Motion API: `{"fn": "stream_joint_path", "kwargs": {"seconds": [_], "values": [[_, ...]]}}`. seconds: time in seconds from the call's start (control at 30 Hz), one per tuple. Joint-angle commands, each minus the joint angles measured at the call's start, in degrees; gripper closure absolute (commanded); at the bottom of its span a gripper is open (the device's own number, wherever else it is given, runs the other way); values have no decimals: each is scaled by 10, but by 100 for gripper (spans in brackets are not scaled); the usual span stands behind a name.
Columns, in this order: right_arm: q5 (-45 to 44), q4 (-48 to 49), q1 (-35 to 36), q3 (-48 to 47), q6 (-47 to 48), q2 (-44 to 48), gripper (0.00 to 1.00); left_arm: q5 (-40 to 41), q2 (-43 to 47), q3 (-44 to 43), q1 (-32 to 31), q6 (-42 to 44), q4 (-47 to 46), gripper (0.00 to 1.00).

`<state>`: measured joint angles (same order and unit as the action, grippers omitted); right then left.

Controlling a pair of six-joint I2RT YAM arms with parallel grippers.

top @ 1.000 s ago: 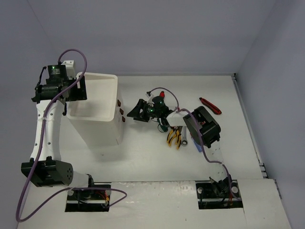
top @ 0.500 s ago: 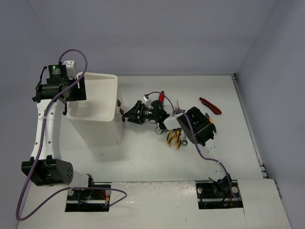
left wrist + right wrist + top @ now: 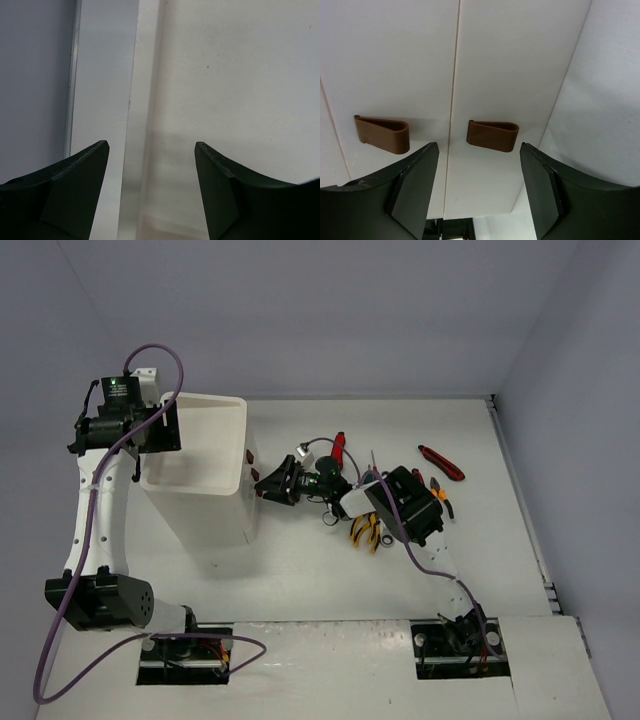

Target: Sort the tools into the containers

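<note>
The tall white drawer box (image 3: 205, 502) stands at the left, its tray top (image 3: 232, 405) bare. My right gripper (image 3: 274, 483) is open, level with the small brown drawer handles (image 3: 256, 476) and very near them. In the right wrist view the open gripper (image 3: 479, 150) faces the white drawer fronts, with one brown handle (image 3: 492, 135) just above the gap and another handle (image 3: 382, 134) to the left. My left gripper (image 3: 165, 426) is open and empty at the tray's left rim (image 3: 102, 75). Tools lie on the table: a red-handled screwdriver (image 3: 338, 448), a red utility knife (image 3: 441, 463), yellow pliers (image 3: 365, 530) and orange pliers (image 3: 440, 494).
My right arm's body (image 3: 400, 505) lies over the middle of the tool pile and hides part of it. Grey walls close the table at the back and the right. A purple cable (image 3: 160, 365) loops above the left arm.
My right gripper has moved slightly further left toward the drawer handles, staying open. More tools show behind it now. The left arm has not moved.
</note>
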<state>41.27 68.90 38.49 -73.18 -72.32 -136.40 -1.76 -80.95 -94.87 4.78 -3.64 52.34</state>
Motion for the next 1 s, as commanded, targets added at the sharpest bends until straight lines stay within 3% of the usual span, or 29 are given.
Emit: {"fn": "stream_joint_path", "kwargs": {"seconds": [0.0,0.77,0.97], "values": [[-19,24,4,-6,22,28,36,-6,8,-4,0,2,-16,35],[19,41,10,-55,11,4,41,-24,5,-4,0,1,-17,46],[16,42,11,-51,10,3,50,-28,4,-4,-1,1,-17,50]]}}
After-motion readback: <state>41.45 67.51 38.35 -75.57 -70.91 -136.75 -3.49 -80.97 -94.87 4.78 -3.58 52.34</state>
